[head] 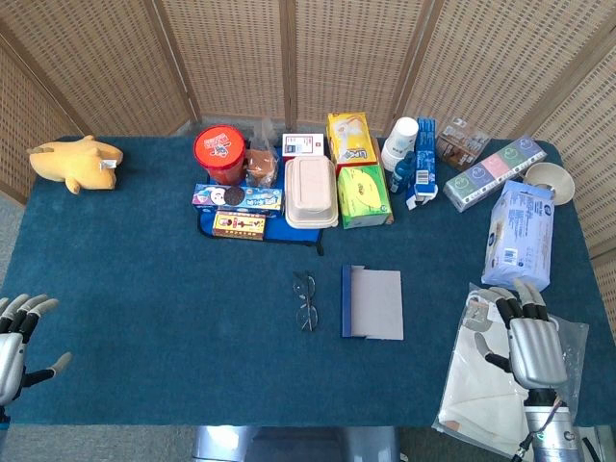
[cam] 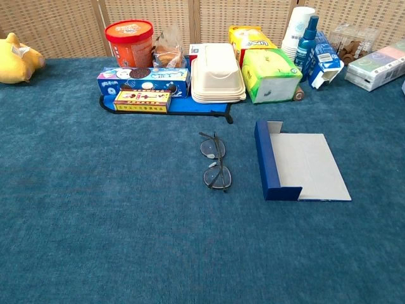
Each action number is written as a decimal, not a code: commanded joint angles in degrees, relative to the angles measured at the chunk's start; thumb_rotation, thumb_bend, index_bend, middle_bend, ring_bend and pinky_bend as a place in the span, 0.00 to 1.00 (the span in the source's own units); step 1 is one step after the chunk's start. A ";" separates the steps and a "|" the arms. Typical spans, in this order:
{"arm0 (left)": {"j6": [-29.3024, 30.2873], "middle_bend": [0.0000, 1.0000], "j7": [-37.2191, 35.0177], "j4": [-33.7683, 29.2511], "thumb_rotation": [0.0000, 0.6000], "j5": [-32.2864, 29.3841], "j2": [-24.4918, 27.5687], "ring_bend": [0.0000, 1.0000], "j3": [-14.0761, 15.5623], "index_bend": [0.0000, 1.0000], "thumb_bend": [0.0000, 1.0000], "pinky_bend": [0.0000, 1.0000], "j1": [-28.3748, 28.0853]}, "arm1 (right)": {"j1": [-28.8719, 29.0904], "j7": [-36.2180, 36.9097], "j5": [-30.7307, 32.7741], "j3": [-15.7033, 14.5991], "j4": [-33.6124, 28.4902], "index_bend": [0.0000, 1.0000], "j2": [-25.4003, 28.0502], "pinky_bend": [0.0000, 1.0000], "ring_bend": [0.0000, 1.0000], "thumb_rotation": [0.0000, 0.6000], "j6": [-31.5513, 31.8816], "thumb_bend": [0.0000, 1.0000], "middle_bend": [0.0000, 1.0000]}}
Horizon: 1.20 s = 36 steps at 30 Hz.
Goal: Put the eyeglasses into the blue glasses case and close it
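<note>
Item: thin dark-wire-framed eyeglasses [cam: 214,161], folded, lying just left of the opened flat blue glasses case [cam: 297,161] mid-counter, evidently staged for loading; left hand [head: 14,342] and right hand [head: 532,348] idle well apart from the case, fingers spread, holding nothing.

- The left hand [head: 19,337] shows only in the head view, at the lower left edge, partly cut off by the frame.
- Its fingers [head: 37,306] are spread and point up and away; the thumb sticks out to the side. It holds nothing.
- The right hand [head: 531,339] is at the lower right, back facing up, fingers apart and extended forward, empty.
- Its wrist runs off the bottom edge.
</note>
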 commanded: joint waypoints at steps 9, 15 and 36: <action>-0.20 0.18 0.25 -0.39 1.00 -0.10 0.15 0.10 -0.09 0.19 0.13 0.00 -0.22 | 0.19 0.63 0.23 0.15 0.34 0.21 -0.13 0.09 0.10 1.00 -0.15 0.31 0.25; 0.92 0.18 -0.27 -0.88 1.00 0.87 0.70 0.10 0.18 0.19 0.13 0.00 0.22 | -0.61 1.93 -1.02 -0.52 0.84 0.21 0.01 0.10 0.09 1.00 1.08 0.31 0.25; 0.43 0.18 -5.70 -3.53 1.00 3.73 3.56 0.10 -0.29 0.19 0.13 0.00 -1.50 | 3.00 5.75 -6.00 -0.43 -2.27 0.20 4.83 0.14 0.15 1.00 -3.28 0.31 0.26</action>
